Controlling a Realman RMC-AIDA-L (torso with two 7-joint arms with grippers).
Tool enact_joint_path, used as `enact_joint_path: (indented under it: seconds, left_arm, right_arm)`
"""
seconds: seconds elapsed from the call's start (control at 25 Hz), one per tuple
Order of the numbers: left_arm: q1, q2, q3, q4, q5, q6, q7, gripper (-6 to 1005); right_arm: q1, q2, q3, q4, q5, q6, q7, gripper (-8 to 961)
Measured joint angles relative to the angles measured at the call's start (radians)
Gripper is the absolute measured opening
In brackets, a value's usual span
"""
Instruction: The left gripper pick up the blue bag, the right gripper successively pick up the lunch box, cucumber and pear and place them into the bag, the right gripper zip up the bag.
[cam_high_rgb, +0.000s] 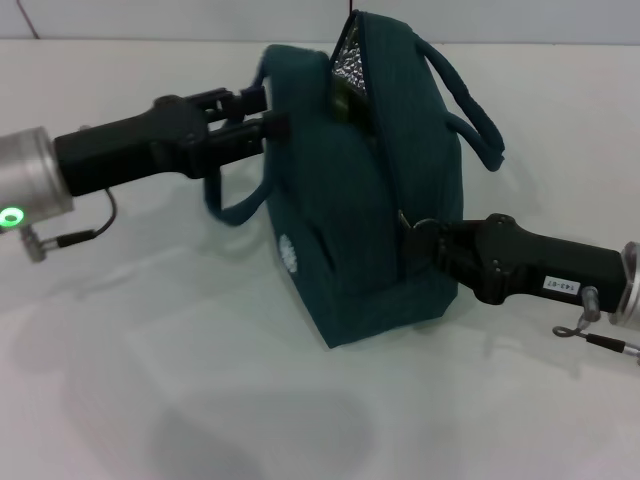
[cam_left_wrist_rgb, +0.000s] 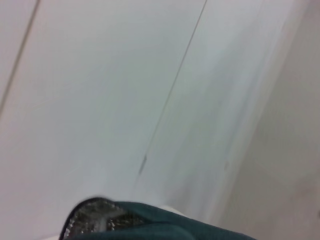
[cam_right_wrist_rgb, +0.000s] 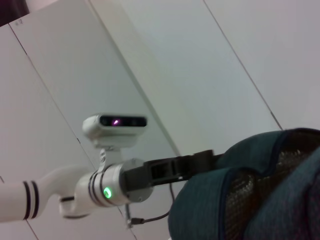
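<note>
My left arm reaches in from the left, roughly level, its green ring light glowing near the wrist, and my left gripper (cam_high_rgb: 262, 112) is at the upper left end of the blue bag (cam_high_rgb: 340, 230), fingers opening by the fabric there. My right arm comes in low from the right, white label facing up on the black housing, and my right gripper (cam_high_rgb: 425, 238) is closed on the bag's zipper pull at the zipper line.
</note>
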Motion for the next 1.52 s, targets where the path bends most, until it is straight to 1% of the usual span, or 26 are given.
enact_joint_path:
  seconds: [0.04,0.24,0.32,0.44,0.56,0.64,0.72,0.84,1.08,1.36,1.52]
  left_arm:
    - [0.017,0.000,0.000,-0.002,-0.017,0.003,0.028,583]
    - [0.104,-0.007,-0.001,-0.004,-0.075,0.008,0.121,579]
    - [0.124,-0.010,-0.001,-0.005,-0.082,0.013,0.130,577]
    - [0.156,-0.012,0.003,-0.006,-0.071,0.068,0.143,575]
    - [0.190,-0.027,0.007,-0.022,-0.028,0.128,0.191,574]
    - [0.203,-0.039,0.007,-0.046,0.002,0.133,0.224,574]
    - [0.208,-0.046,0.008,-0.092,0.029,0.129,0.258,575]
    - [0.207,-0.048,0.008,-0.171,0.054,0.113,0.311,575]
    - [0.188,-0.055,0.023,-0.266,0.061,0.043,0.387,575]
    - [0.154,-0.059,0.037,-0.319,0.055,0.012,0.416,574]
    - [0.119,-0.061,0.037,-0.359,0.054,-0.030,0.436,573]
  right_arm:
    - [-0.001,-0.001,0.001,0.000,0.000,-0.002,-0.002,40]
    - [-0.002,-0.003,0.002,0.000,-0.001,-0.008,-0.022,40]
    - [-0.002,-0.003,0.002,0.000,-0.001,-0.009,-0.024,40]
    - [-0.001,-0.002,0.002,0.000,-0.001,-0.023,-0.030,39]
    - [0.006,0.001,-0.001,-0.002,-0.002,-0.045,-0.038,39]
    - [0.009,0.002,-0.002,-0.007,-0.010,-0.058,-0.039,39]
    - [0.016,0.002,-0.001,-0.010,-0.022,-0.072,-0.039,39]
    - [0.036,0.005,-0.002,-0.009,-0.025,-0.080,-0.039,39]
    - [0.049,0.016,-0.002,-0.008,-0.028,-0.070,-0.062,40]
    - [0.056,0.024,0.002,-0.013,-0.028,-0.079,-0.077,40]
    - [0.057,0.024,0.002,-0.013,-0.028,-0.077,-0.079,39]
